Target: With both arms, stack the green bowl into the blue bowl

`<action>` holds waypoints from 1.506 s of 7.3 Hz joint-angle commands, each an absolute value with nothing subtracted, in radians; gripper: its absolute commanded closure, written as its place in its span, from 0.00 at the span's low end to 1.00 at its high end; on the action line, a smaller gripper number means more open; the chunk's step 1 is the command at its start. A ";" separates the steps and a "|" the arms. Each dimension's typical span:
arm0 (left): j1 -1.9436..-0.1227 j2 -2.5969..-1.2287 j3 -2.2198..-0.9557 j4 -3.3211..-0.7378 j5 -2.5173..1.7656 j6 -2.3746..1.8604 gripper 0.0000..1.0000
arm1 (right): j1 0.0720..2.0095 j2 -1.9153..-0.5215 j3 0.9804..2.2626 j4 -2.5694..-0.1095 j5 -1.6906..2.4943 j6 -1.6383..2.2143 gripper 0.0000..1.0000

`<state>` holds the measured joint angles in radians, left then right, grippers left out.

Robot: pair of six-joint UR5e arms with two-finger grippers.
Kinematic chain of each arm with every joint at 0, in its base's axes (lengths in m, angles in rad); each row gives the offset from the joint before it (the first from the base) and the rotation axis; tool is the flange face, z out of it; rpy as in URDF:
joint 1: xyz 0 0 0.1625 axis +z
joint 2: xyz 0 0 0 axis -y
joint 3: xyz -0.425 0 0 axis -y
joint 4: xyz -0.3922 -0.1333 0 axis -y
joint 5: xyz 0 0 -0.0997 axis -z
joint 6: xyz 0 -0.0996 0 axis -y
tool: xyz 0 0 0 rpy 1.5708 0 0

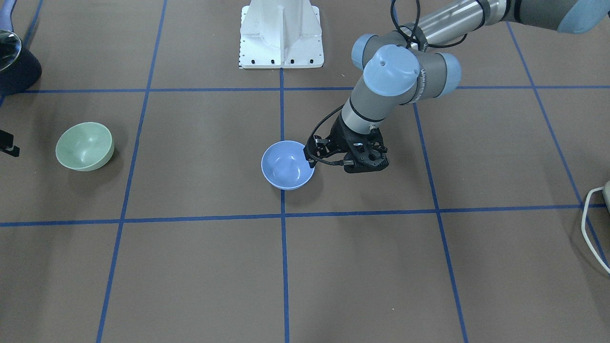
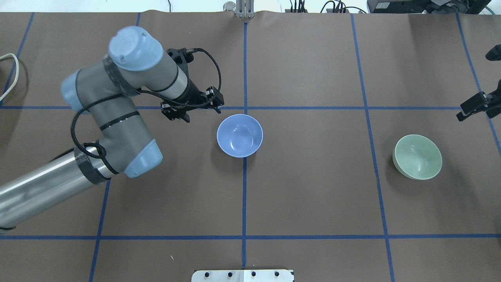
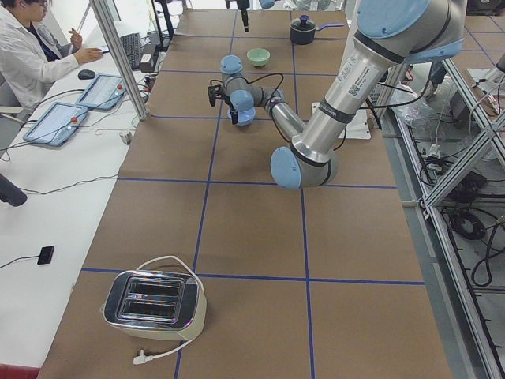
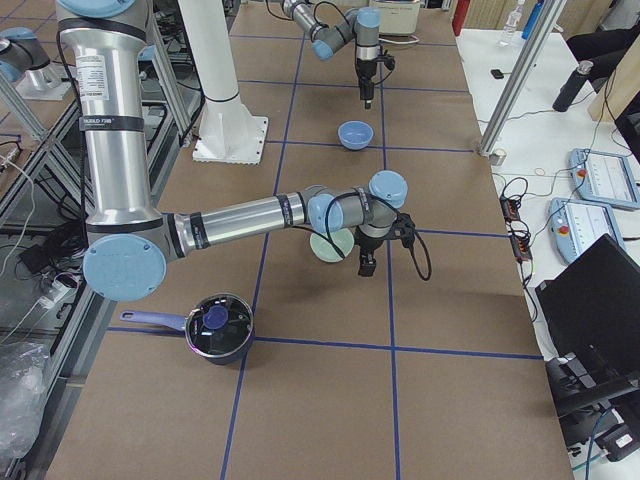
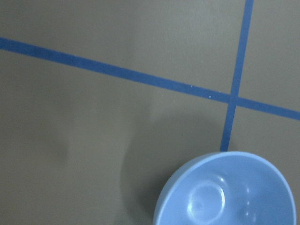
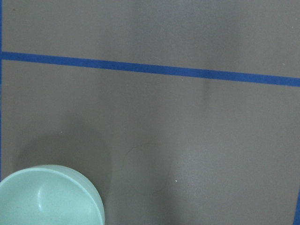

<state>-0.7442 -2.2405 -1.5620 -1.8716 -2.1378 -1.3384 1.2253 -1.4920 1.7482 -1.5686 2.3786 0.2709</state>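
Starting at the left of the overhead view, your left arm (image 2: pixel 113 129) reaches in over the brown tabletop (image 2: pixel 313 188), with its left pincer (image 1: pixel 364 159) pointing down. It hangs just beside the blue bowl (image 2: pixel 239 135), at about 10 o'clock from it. Its fingers are spread wide open, and it grasps neither bowl. The blue bowl is a smooth, glossy, light periwinkle round. It sits mouth up near the tabletop's middle, on a blue tape line (image 2: pixel 244 196) just past a crossing of the tape. The left wrist view shows soft highlights in its hollow. Well apart from it, at about 3 o'clock, the green bowl (image 2: pixel 417 156) rests mouth up on bare brown paper. It is pale mint, equally smooth and about the same size. The right pincer (image 4: pixel 367 262) hangs near the green bowl without touching it, at roughly 2 o'clock from it in the overhead view. Its jaws stand wide open.
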 commanded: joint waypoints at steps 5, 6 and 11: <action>-0.979 -2.188 -1.574 -1.787 -2.321 -1.072 0.03 | 1.146 -1.446 1.775 -1.571 2.373 0.281 0.00; -0.979 -2.187 -1.569 -1.787 -2.319 -1.060 0.03 | 1.144 -1.454 1.773 -1.568 2.372 0.261 0.00; -0.977 -2.187 -1.565 -1.787 -2.312 -1.060 0.03 | 1.080 -1.608 1.707 -1.178 2.373 0.349 0.00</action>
<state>-0.9773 -2.1868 -1.5653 -1.7878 -2.3129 -1.0601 1.0968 -1.5934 1.7102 -1.2133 2.3734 0.3166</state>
